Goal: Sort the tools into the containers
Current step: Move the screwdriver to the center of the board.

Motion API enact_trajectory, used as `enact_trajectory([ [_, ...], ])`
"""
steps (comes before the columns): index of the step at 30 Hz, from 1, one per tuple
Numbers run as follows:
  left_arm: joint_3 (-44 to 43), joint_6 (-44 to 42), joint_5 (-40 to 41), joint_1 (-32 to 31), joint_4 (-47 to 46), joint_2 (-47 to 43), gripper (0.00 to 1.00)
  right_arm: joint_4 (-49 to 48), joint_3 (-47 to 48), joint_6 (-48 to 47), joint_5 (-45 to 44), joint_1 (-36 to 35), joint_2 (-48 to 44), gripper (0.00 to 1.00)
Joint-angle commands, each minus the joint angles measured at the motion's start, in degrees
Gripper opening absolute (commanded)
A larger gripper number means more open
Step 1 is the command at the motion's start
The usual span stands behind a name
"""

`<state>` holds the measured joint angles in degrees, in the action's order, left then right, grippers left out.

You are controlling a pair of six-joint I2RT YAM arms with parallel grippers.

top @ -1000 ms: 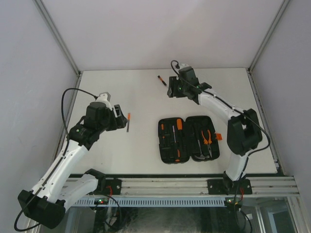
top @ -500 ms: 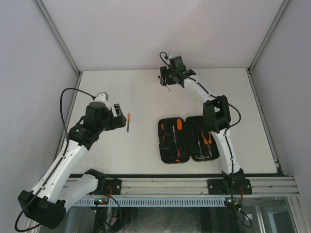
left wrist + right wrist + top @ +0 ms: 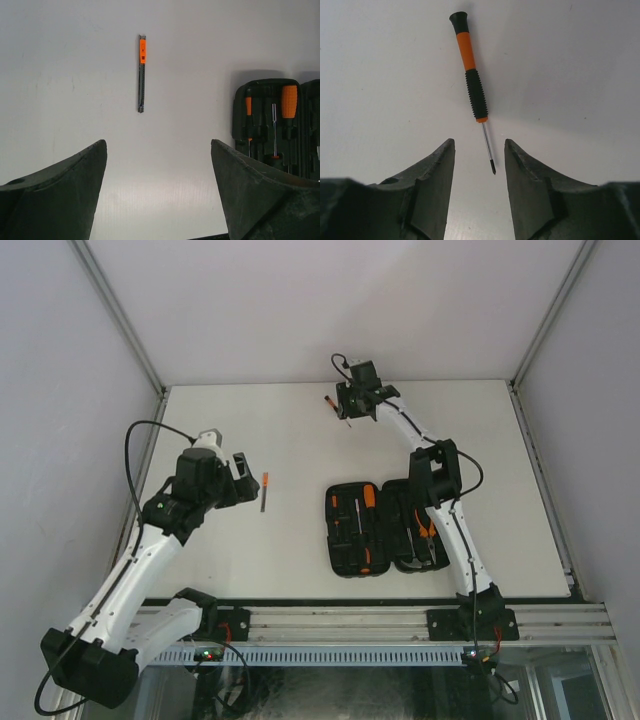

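One case (image 3: pixel 330 540) lies open, one screwdriver (image 3: pixel 472 85) pokes its tip into the spread right gripper (image 3: pixel 479 150), and one cutter (image 3: pixel 142 72) faces the wide-spread left gripper (image 3: pixel 159 150).

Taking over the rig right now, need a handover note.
Left hand: open, empty, short of the slim tool lying loose.
Right hand: open, jaws either side of the screwdriver tip, not gripping.
Case: open; pliers and screwdrivers already slotted.
To do: put both loose tools in the case.
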<state>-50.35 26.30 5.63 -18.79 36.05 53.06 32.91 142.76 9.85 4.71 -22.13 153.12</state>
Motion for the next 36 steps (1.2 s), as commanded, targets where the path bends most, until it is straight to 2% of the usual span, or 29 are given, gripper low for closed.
enact_trajectory([
  [1, 0.5, -0.5, -1.6, 1.1, -2.0, 0.0, 0.87, 1.5, 3.5, 1.8, -0.4, 0.5, -0.5, 0.41],
  [8, 0.5, -0.4, -2.8, 1.6, -2.1, 0.5, 0.87, 5.3, 3.4, 5.3, 1.5, 1.5, 0.2, 0.39],
  [30, 0.7, -0.4, -3.7, 2.6, -2.4, 0.4, 0.86, 7.4, 3.6, 8.8, 8.2, 2.2, 2.7, 0.35],
  [36, 0.7, -0.3, -4.1, 2.9, -2.5, 0.5, 0.86, 7.9, 3.4, 10.0, 7.7, 2.2, 3.0, 0.25],
])
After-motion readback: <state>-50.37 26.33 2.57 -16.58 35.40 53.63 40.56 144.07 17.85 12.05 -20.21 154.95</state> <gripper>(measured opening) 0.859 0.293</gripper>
